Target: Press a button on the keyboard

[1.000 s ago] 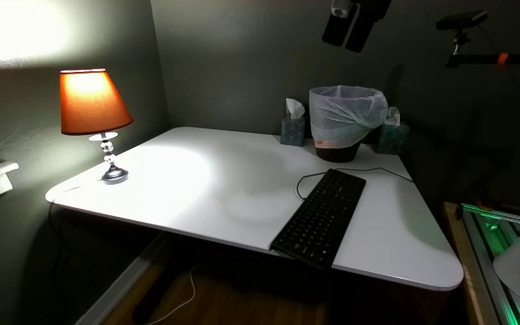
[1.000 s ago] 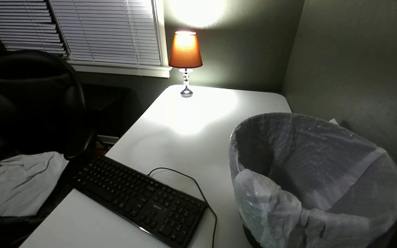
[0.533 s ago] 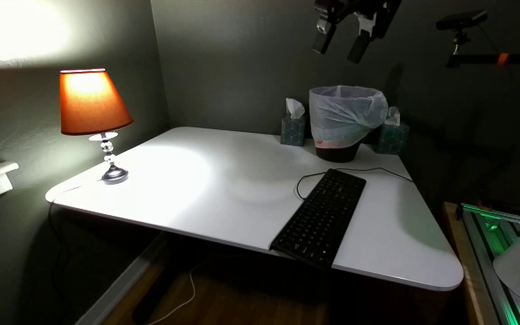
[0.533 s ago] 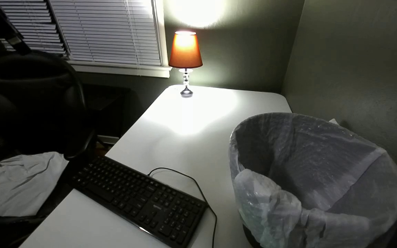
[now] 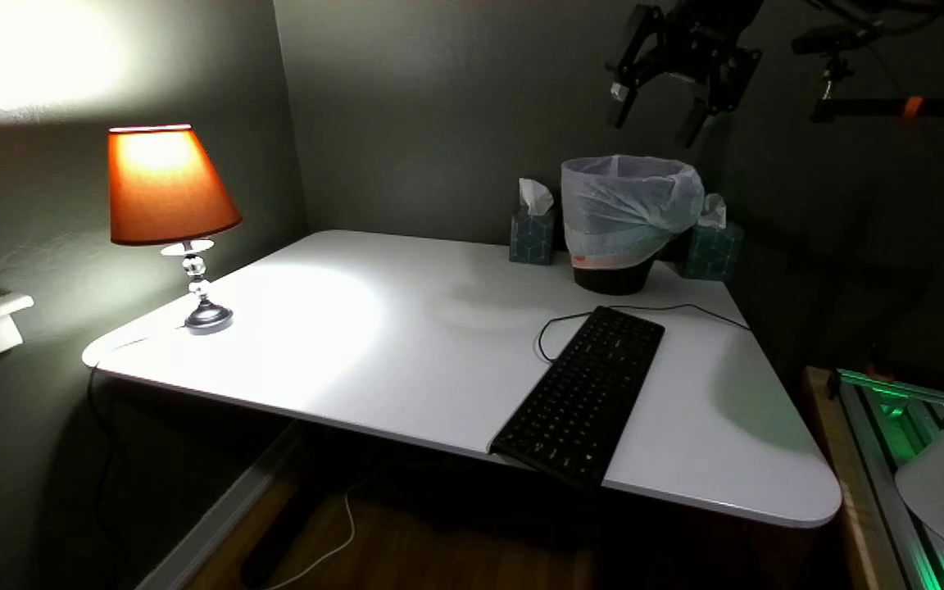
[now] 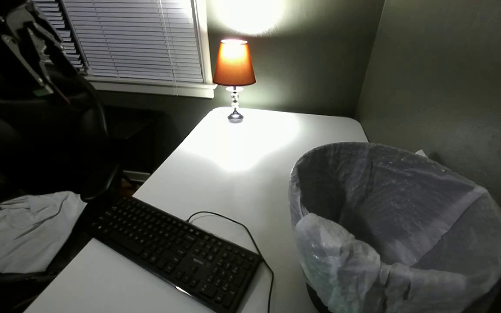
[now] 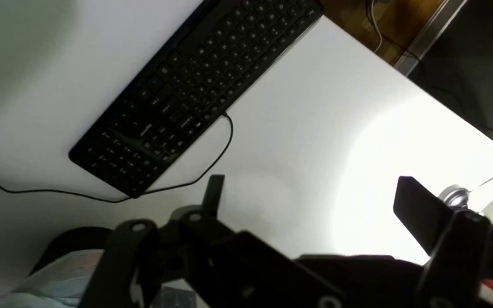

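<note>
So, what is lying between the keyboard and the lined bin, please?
A thin black cable lies on the desk between the keyboard and the lined bin, in both exterior views.

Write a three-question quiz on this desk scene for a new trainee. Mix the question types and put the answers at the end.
1. True or false: part of the keyboard juts out past the edge of the white desk.

2. In an exterior view, what stands between the two tissue boxes?
A) the lamp
B) the lined bin
C) the office chair

3. Fill in one word: the pincer hangs above the keyboard's level, touching no key, with its jaws ____.

Key: 1. True. 2. B. 3. Open.
</note>
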Motion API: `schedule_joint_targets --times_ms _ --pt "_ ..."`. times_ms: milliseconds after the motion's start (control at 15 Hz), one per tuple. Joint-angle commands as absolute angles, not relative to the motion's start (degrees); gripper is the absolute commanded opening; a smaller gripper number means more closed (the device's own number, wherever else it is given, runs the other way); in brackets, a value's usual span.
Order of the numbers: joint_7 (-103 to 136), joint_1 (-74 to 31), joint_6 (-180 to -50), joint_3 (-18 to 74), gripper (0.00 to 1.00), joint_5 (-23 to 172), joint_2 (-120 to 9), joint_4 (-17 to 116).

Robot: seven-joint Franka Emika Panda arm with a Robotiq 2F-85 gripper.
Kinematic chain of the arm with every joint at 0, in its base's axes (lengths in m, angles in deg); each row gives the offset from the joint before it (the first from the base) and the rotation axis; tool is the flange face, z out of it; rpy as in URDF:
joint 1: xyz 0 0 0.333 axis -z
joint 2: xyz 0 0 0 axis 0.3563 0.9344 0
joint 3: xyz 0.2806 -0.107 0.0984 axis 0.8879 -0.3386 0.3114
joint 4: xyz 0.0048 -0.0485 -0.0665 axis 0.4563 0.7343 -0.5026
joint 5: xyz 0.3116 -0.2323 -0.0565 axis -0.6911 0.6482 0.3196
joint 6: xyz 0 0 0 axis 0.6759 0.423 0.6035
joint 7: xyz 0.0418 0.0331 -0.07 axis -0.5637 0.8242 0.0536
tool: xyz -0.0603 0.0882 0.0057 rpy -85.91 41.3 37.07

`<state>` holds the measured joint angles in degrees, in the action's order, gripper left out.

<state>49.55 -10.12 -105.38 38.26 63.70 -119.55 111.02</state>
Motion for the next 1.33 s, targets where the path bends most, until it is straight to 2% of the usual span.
schedule_joint_targets --times_ms 0,533,1000,1267 --pt "52.1 -6.6 -107.1 36.0 1.0 63.1 -120.8 114.2" --pt "55.7 -0.3 -106.5 30.2 1.0 62.6 -116.1 114.8" --pt "54.5 -0.1 -105.2 29.7 1.0 63.3 -115.9 114.6" --pt "55.5 1.2 -107.2 26.3 1.0 61.0 -111.6 113.7"
